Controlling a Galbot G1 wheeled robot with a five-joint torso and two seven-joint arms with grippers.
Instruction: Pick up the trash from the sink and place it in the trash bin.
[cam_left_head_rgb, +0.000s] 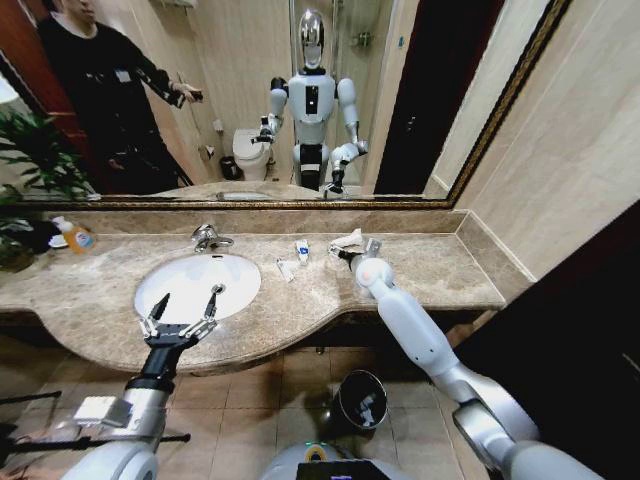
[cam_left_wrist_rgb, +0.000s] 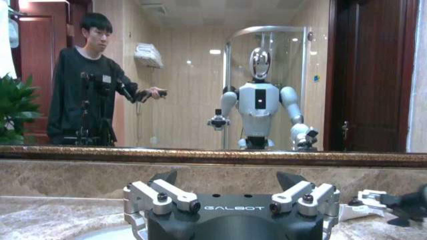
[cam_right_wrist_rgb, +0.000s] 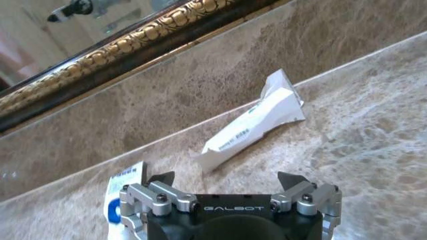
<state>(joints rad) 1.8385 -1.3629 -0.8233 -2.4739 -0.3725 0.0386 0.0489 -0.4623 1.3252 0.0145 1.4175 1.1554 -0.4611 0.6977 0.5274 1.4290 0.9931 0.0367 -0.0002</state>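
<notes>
While the left gripper (cam_left_head_rgb: 185, 305) is hovering wide open over the sink's (cam_left_head_rgb: 150, 285) front rim, the right gripper (cam_right_wrist_rgb: 227, 182), jaws wide, is nearing a white tube (cam_right_wrist_rgb: 257, 120) by the counter's back edge; it should straddle it squarely.

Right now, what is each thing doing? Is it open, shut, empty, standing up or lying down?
Left hand: open, over the sink's front edge.
Right hand: open, empty, low over the counter.
Sink: looks empty.
White tube: lying flat by the back wall.
Blue-marked sachet: lying on the counter.
Trash bin: upright on the floor, uncovered.
</notes>
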